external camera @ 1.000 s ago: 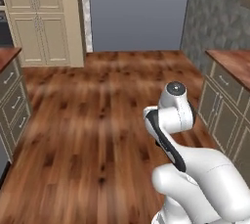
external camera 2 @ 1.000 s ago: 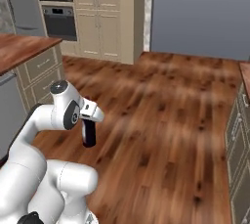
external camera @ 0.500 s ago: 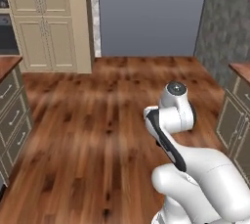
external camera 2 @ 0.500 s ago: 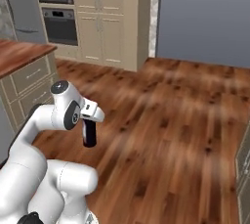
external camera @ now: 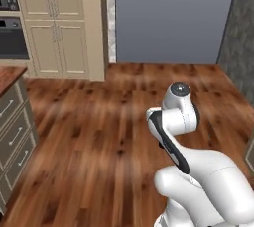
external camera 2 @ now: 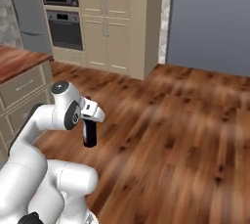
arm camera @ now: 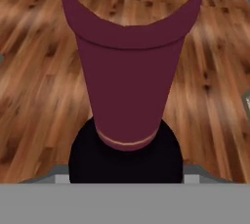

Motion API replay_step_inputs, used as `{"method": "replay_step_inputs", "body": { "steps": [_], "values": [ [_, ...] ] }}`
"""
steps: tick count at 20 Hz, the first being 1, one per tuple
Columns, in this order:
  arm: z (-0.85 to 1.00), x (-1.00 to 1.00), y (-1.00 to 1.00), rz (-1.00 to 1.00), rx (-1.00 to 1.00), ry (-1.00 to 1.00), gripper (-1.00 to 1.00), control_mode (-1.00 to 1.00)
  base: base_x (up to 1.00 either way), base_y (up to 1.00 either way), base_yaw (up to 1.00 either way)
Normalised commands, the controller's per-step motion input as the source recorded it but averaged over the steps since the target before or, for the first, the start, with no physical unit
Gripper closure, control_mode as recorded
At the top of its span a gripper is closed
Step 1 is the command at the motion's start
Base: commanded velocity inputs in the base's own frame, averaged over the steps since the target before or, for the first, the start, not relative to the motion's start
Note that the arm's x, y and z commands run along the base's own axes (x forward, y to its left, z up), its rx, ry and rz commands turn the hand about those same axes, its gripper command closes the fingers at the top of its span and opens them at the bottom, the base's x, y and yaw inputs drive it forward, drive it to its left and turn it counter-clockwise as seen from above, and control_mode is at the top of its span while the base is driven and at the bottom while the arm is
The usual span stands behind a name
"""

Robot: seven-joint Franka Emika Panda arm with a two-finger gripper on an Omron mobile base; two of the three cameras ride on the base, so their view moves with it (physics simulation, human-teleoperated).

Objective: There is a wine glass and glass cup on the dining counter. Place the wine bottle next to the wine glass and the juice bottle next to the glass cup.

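My gripper [external camera 2: 89,122] is shut on the wine bottle [external camera 2: 89,136], which hangs upright below the hand, well above the wooden floor. In the hand view the wine bottle [arm camera: 128,86] shows its dark red neck close up, with the black shoulder below it between my fingers. The arm is folded close to the base. The wine glass, the glass cup and the juice bottle are out of view.
A counter [external camera 2: 19,61] with a reddish-brown top and beige drawers stands at the left; its corner [external camera: 9,75] also reaches into the left base view. Tall beige cabinets [external camera: 59,23] and a built-in oven [external camera 2: 65,27] line the far wall. Open wood floor [external camera 2: 185,120] lies ahead.
The whole scene has slid to the right in both base views, so the base has moved. The arm keeps its pose and the bottle stays in the grip.
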Motion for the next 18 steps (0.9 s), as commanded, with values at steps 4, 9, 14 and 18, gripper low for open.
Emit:
{"method": "replay_step_inputs", "body": {
  "steps": [4, 9, 14, 18],
  "values": [
    [0.00, 0.00, 0.00, 0.00, 0.00, 0.00, 1.00, 1.00, 0.93, 0.11, 0.19],
    [0.00, 0.00, 0.00, 0.00, 0.00, 0.00, 1.00, 1.00, 0.92, 0.11, 0.20],
    [0.00, 0.00, 0.00, 0.00, 0.00, 0.00, 1.00, 1.00, 0.91, 0.10, 0.21],
    [0.00, 0.00, 0.00, 0.00, 0.00, 0.00, 1.00, 1.00, 0.90, 0.09, 0.23]
  ]
}}
